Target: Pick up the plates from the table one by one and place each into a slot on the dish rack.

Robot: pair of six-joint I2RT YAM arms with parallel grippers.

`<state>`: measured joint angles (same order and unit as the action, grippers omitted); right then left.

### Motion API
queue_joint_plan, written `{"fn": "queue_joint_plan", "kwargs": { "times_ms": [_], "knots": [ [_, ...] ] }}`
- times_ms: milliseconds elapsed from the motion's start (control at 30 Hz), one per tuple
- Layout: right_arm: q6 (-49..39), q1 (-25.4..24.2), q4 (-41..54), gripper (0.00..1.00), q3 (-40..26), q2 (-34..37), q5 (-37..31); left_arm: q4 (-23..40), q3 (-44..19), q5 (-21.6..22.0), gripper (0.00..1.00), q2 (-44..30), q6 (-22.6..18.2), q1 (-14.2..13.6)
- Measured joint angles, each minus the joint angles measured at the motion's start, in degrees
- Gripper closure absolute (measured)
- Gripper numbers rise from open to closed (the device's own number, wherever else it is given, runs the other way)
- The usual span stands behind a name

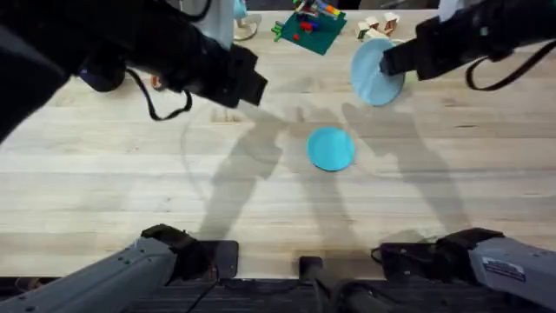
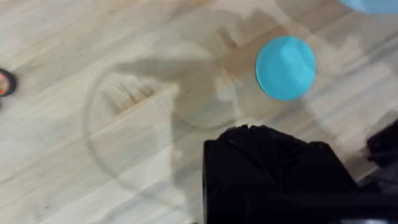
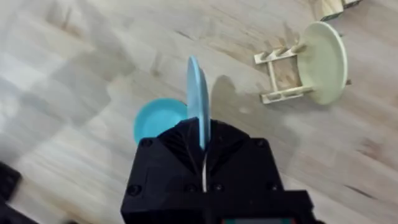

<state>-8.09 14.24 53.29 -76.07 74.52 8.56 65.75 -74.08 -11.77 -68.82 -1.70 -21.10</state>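
Pale sky-blue plate [image 3: 198,93] held edge-on, clear of the tabletop [image 1: 130,191], pinched at its rim by the right hand [image 3: 204,146]. Dish rack [image 3: 283,74] lies ahead and to one side of that hand, near but apart; a cream-yellow plate [image 3: 326,59] already stands in it. Plate's flat face must line up with a free slot. Turquoise plate [image 1: 331,148] lies flat mid-tabletop. Left hand [image 2: 273,155] hovers nearer it; grip state: closed, empty. Count: two blue plates, one cream, one rack.
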Motion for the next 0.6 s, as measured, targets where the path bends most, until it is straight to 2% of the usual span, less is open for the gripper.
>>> {"fn": "queue_joint_plan", "kwargs": {
  "times_ms": [200,233,400,433,600],
  "knots": [
    [-7.06,-0.46,1.62,0.971,-2.21,0.00,0.00,1.62,0.00,3.03,0.958,1.05,1.02,-5.54],
    [-7.77,-0.46,1.65,0.971,-2.21,0.00,-0.05,1.60,0.00,3.28,0.885,1.05,1.08,-5.93],
    [-10.24,-0.46,1.75,0.971,-2.21,0.00,-2.70,1.62,0.00,4.17,0.115,1.07,1.33,-6.19],
    [-10.68,-0.46,1.78,0.971,-2.21,0.00,-3.44,1.62,0.00,4.18,0.035,1.05,1.66,-6.19],
    [-13.07,-0.92,1.78,0.971,-2.21,0.00,-6.87,1.62,0.00,4.35,0.006,1.05,1.74,-6.19]
  ]
}}
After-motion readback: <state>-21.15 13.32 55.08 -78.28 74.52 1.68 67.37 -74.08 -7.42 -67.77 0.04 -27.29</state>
